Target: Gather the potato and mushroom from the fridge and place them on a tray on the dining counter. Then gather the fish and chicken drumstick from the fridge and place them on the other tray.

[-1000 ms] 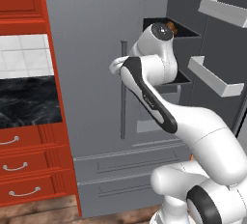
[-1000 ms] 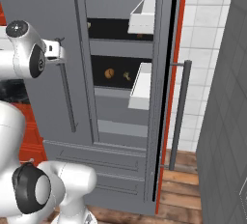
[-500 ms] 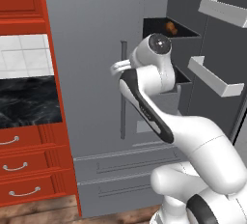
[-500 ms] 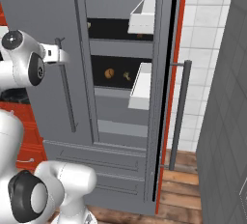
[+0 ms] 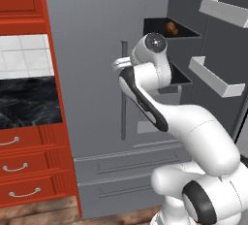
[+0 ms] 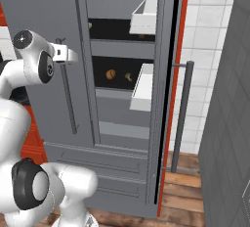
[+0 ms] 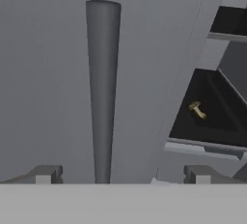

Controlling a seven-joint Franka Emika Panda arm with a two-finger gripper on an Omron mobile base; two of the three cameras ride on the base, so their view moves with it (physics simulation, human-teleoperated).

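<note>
The grey fridge point(image 5: 97, 49) has its left door shut and its right door point(image 6: 163, 99) swung open. On a middle shelf lie a round brown potato point(image 6: 111, 74) and a small tan mushroom point(image 6: 128, 76) point(image 7: 197, 110). An orange-brown item point(image 5: 169, 26) sits on the shelf above; I cannot tell what it is. My gripper point(image 7: 123, 175) point(image 6: 72, 56) is open and faces the shut door's vertical bar handle point(image 7: 102, 92) point(image 6: 68, 99), which rises between the fingertips without touching them. The fish, the trays and the dining counter are out of view.
White bins point(image 6: 144, 86) hang on the open door's inner side. Red cabinets with drawers point(image 5: 24, 166) and a black marble countertop stand left of the fridge. Two wide fridge drawers point(image 5: 121, 170) lie below. A white tiled wall point(image 6: 210, 50) is at the right.
The arm has shifted slightly toward the shut door's handle. The jaws have stayed wide open.
</note>
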